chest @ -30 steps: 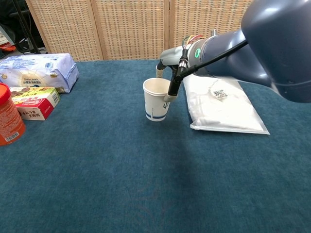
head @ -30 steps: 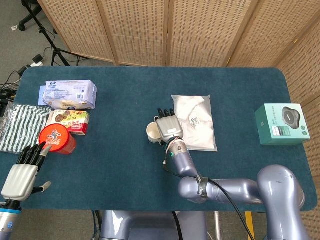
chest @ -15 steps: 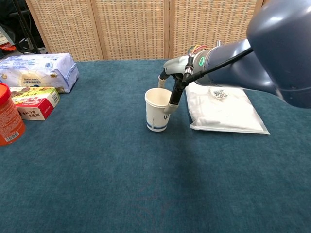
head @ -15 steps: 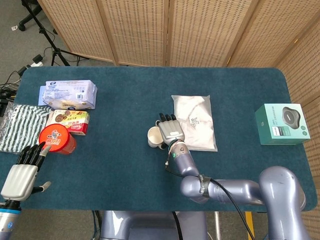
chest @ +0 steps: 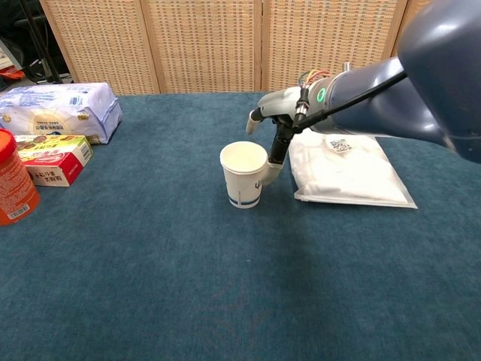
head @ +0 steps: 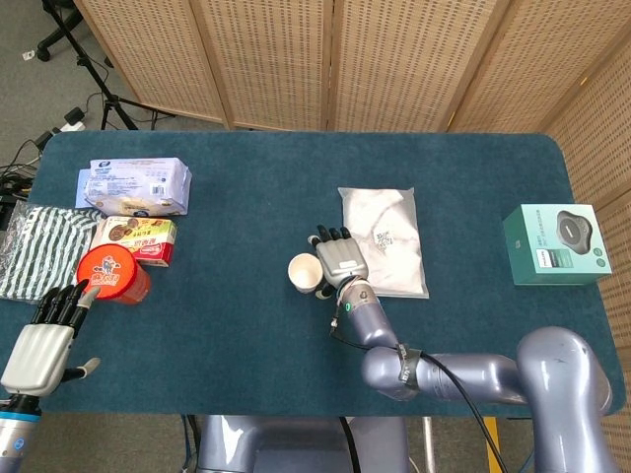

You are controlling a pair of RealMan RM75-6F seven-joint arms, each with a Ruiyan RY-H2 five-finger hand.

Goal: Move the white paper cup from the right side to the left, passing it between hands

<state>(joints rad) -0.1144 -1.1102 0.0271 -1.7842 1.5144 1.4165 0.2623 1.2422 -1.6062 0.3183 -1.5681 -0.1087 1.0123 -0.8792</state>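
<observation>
Upright, white paper cup (chest: 244, 175) touches right hand (head: 339, 258).

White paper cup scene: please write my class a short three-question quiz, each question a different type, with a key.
1. True or false: the white paper cup stands upright on the table.
2. What lies directly beside the right hand, away from the cup? A) white plastic pouch B) red jar C) teal box
3. Fill in: the left hand holds ____.

Key: 1 true; 2 A; 3 nothing.
</observation>
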